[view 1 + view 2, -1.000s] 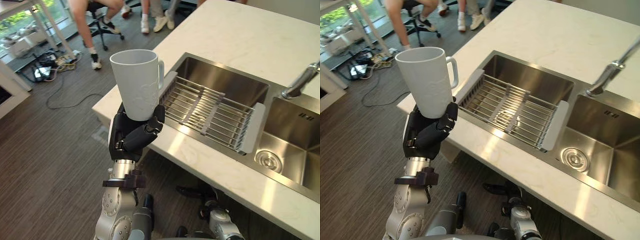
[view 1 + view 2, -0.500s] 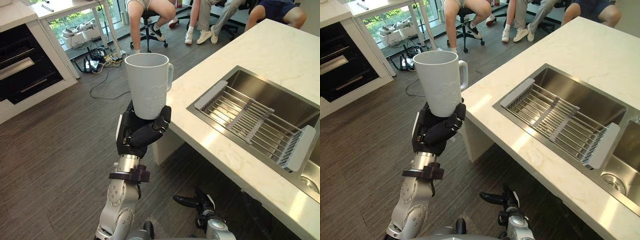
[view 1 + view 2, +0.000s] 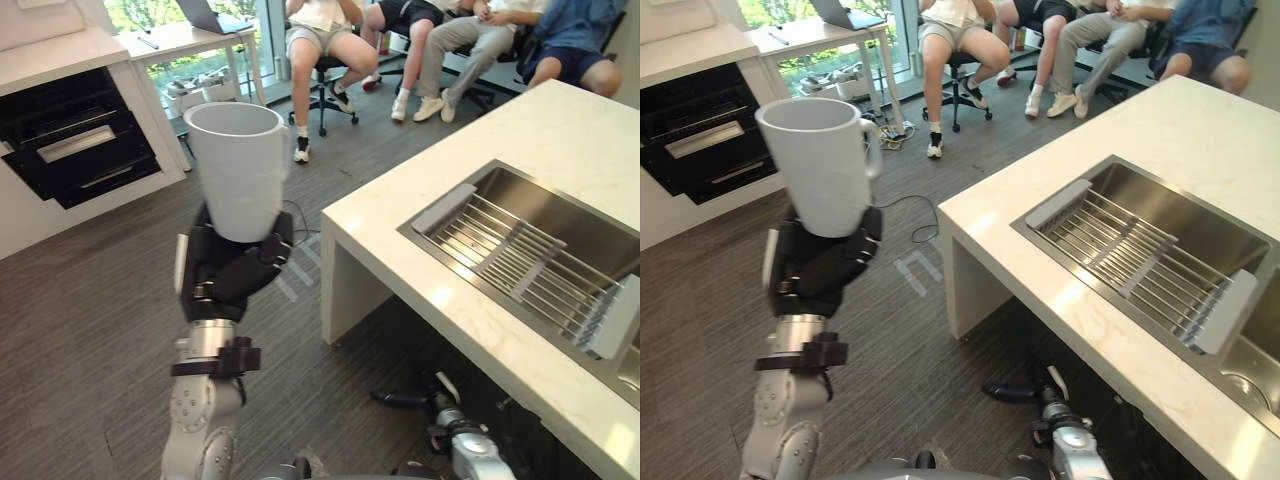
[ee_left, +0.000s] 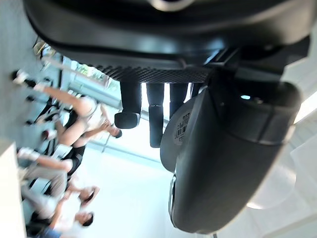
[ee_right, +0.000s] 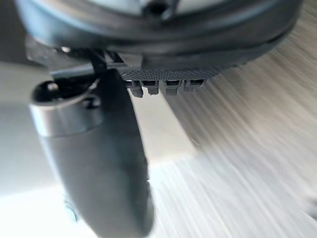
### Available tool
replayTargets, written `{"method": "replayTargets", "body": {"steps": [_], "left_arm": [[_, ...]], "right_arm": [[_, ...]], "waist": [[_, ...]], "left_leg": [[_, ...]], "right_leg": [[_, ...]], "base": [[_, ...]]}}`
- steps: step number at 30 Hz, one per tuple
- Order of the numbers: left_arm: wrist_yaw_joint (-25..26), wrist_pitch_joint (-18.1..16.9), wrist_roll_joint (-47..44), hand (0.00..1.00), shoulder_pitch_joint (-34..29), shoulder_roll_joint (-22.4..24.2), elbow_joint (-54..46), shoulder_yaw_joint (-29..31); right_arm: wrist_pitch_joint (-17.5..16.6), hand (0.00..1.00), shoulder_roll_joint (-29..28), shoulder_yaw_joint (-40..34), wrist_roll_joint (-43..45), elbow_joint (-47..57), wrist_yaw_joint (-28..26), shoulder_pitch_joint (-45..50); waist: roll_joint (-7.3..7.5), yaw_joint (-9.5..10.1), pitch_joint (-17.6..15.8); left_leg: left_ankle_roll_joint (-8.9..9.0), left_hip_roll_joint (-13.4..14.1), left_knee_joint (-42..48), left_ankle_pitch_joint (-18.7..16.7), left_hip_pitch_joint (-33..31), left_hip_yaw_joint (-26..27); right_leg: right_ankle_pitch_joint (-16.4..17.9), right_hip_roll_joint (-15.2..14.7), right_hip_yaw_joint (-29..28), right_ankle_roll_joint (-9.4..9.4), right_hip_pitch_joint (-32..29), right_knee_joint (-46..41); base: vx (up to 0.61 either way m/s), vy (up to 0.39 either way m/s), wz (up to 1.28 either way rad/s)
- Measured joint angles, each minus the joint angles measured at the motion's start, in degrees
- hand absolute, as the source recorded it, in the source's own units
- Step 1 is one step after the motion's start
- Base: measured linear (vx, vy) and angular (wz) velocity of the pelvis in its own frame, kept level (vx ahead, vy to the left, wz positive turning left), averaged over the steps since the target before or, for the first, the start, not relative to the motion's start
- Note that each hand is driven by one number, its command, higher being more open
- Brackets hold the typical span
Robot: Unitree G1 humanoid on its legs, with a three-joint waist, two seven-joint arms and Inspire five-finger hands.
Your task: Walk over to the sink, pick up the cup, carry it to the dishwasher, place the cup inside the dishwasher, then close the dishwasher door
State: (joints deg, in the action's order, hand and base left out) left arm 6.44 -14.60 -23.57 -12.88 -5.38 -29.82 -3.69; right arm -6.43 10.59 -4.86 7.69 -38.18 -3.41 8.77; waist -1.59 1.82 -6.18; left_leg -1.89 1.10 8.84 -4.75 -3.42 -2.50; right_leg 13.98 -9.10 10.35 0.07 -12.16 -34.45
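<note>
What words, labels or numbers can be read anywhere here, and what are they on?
Sticker on the base of the cup, held in the left hand: printed, but too small to read.
White marks on the floor by the counter: no clear letters.
No other text can be read.

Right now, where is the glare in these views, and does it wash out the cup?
Left eye view: daylight glints on the counter beside the sink; the white cup in the left robot hand stands clear against dark floor. Left wrist view: the background glows white, backlighting the robot hand. Right wrist view: a pale bright band lies behind the right robot hand.
</note>
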Motion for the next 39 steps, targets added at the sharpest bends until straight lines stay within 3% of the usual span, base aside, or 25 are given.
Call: {"method": "replayTargets", "body": {"steps": [2,4,5,6,8,9,10,11,12,14,17,19,20,24,27,31,34,36,37,39], "left_arm": [[0.01,-0.09,0.05,0.00,1.73,-0.17,0.49,-1.82],[0.00,0.31,0.38,0.00,2.95,-0.73,1.96,-4.68],[-0.01,0.37,0.49,0.00,3.06,-0.96,2.27,-5.59],[-0.15,0.68,0.58,0.00,3.41,-1.10,3.08,-7.65],[-0.45,1.81,0.61,0.00,2.64,0.56,3.14,-10.51],[-1.11,2.00,1.11,0.00,2.68,2.16,3.14,-11.64],[-1.38,2.18,1.17,0.00,2.71,3.06,3.14,-11.85],[-1.50,2.21,1.15,0.00,2.74,4.40,3.11,-11.93],[-1.48,2.21,1.12,0.00,2.74,4.80,3.10,-11.92],[-1.47,2.21,1.11,0.00,2.72,4.85,2.97,-11.86],[-1.56,2.17,1.10,0.00,3.40,4.89,2.51,-11.81],[-1.53,2.18,1.10,0.00,3.81,4.61,2.72,-11.45],[-1.45,2.20,1.08,0.00,3.77,3.94,3.11,-11.01],[-1.31,2.25,1.08,0.00,3.37,2.59,3.41,-9.49],[-1.34,2.28,1.07,0.00,2.13,2.12,3.42,-9.25],[-1.38,2.29,1.06,0.00,0.78,1.96,3.40,-9.04],[-1.40,2.90,1.09,0.00,-0.66,1.54,3.30,-9.18],[-1.32,3.27,1.10,0.00,-1.46,1.60,3.27,-9.20],[-1.32,3.39,1.11,0.00,-1.48,1.08,3.32,-9.70],[-1.31,3.38,1.13,0.00,-1.47,-0.01,3.46,-10.27]], "right_arm": [[0.66,1.00,0.03,-1.28,1.61,-2.59,0.09,0.37],[2.25,1.00,-1.24,-0.98,2.38,-4.22,0.08,1.46],[2.59,1.00,-1.71,-0.66,2.40,-4.25,0.03,1.84],[3.10,1.00,-2.21,0.35,2.43,-4.44,-0.05,2.39],[3.52,1.00,-2.37,0.86,2.44,-4.05,-0.25,2.72],[3.49,1.00,-2.94,0.85,2.84,-2.95,0.06,1.96],[2.39,1.00,-4.19,1.05,3.77,-2.69,0.94,2.04],[1.60,1.00,-6.79,1.06,4.56,-0.51,1.60,2.84],[1.37,1.00,-7.94,1.44,4.71,-0.22,1.67,3.04],[1.06,1.00,-9.96,2.27,4.59,0.76,2.35,3.24],[0.90,1.00,-8.95,1.76,4.41,1.68,3.73,2.65],[0.88,1.00,-8.24,0.14,4.37,1.44,4.26,1.86],[0.82,1.00,-7.88,-1.23,4.34,1.47,4.60,1.54],[0.83,1.00,-7.65,-2.09,3.94,0.04,4.83,0.92],[0.84,1.00,-7.96,-2.00,3.62,-1.21,4.64,0.20],[0.92,1.00,-7.92,-1.17,3.31,-2.86,4.46,-0.41],[1.56,1.00,-7.54,-0.51,1.60,-5.44,4.42,-1.23],[1.69,1.00,-6.78,0.36,1.20,-5.87,4.35,-1.56],[1.72,1.00,-6.87,0.90,1.15,-6.02,4.17,-1.45],[1.77,1.00,-7.51,1.49,1.14,-6.12,3.58,-0.62]], "waist": [[0.08,-1.11,-1.18],[0.44,-1.72,-1.67],[0.82,-1.90,-1.55],[1.64,-2.09,-1.20],[-0.44,-1.52,-0.48],[-2.04,-1.20,-0.22],[-2.68,-1.14,0.01],[-2.99,-1.08,0.15],[-2.97,-1.05,0.13],[-3.07,-0.90,0.13],[-2.85,-0.96,0.14],[-2.05,-0.59,-0.28],[-0.91,-0.04,-0.82],[1.32,0.80,-0.79],[1.80,0.81,-0.58],[2.53,1.51,-0.63],[4.10,1.30,-0.93],[4.18,1.23,-0.53],[4.02,0.45,-0.68],[3.93,-0.59,-0.53]], "left_leg": [[0.69,0.10,1.68,-0.53,-1.77,-5.32],[1.80,-0.95,3.18,-1.65,-2.31,-10.15],[2.23,-1.81,3.94,-2.29,-2.68,-11.57],[3.03,-3.36,5.60,-3.79,-2.80,-14.44],[3.80,-2.18,6.07,-5.08,-2.76,-18.21],[4.50,-0.06,9.40,-5.00,-4.28,-17.01],[4.91,0.86,11.26,-5.16,-5.25,-15.43],[5.07,2.89,14.59,-5.11,-6.67,-10.42],[5.00,4.19,16.27,-5.16,-7.10,-7.16],[3.56,8.64,20.03,-5.97,-7.91,5.68],[3.10,9.47,15.74,-6.24,-7.29,14.03],[3.11,7.56,11.77,-4.44,-7.01,15.28],[2.73,6.34,10.08,-2.98,-7.04,16.59],[1.87,4.11,7.30,-0.85,-7.10,16.52],[1.24,2.57,4.08,0.67,-5.91,16.00],[0.30,2.07,3.72,-0.29,-4.81,17.79],[-0.58,0.44,6.56,-3.40,-3.45,18.79],[-1.72,-0.62,7.22,-4.68,-3.26,17.95],[-2.15,-0.84,7.21,-4.75,-2.55,16.06],[-1.62,-0.91,7.14,-4.63,-2.17,12.33]], "right_leg": [[-0.19,4.30,-6.98,0.92,-2.28,5.49],[-2.08,6.69,-14.54,3.92,-3.46,11.99],[-2.45,6.29,-15.82,4.28,-3.37,14.07],[-5.95,4.85,-15.75,4.49,-2.79,14.20],[-5.84,5.18,-10.67,3.20,-1.84,12.79],[-5.80,5.90,-6.98,1.56,-0.04,13.40],[-5.81,6.41,-5.35,1.54,1.00,14.27],[-5.81,7.47,-2.98,1.54,3.08,15.80],[-5.81,8.01,-1.91,1.54,4.27,16.39],[-5.80,9.15,1.15,1.53,7.78,18.38],[-5.77,8.54,3.08,1.03,8.04,20.17],[-6.05,6.84,4.28,0.37,7.29,20.52],[-6.28,5.56,5.17,0.58,7.08,20.59],[-7.50,3.83,6.71,1.29,7.16,21.81],[-8.77,2.99,7.53,1.78,8.27,23.73],[-7.04,1.57,7.73,2.81,8.53,22.90],[-2.95,-2.38,7.40,5.45,7.91,14.31],[-2.82,-4.11,4.68,5.19,3.95,5.06],[-3.89,-3.90,1.17,3.67,0.21,-1.95],[-0.91,0.30,-5.99,3.68,-0.87,-0.40]], "base": [[0.05,-0.102,1.38],[0.09,-0.202,1.35],[0.14,-0.281,1.26],[0.22,-0.353,1.38],[0.29,-0.387,1.33],[0.27,-0.316,1.02],[0.29,-0.368,1.15],[0.17,-0.235,0.74],[0.15,-0.247,0.76],[0.10,-0.168,0.60],[0.01,-0.013,0.53],[-0.05,0.096,0.51],[-0.07,0.112,0.35],[-0.06,0.099,0.29],[-0.07,0.063,0.18],[-0.03,0.048,0.07],[0.07,0.076,0.15],[0.13,0.096,0.27],[0.18,0.089,0.61],[0.22,0.034,1.00]]}}
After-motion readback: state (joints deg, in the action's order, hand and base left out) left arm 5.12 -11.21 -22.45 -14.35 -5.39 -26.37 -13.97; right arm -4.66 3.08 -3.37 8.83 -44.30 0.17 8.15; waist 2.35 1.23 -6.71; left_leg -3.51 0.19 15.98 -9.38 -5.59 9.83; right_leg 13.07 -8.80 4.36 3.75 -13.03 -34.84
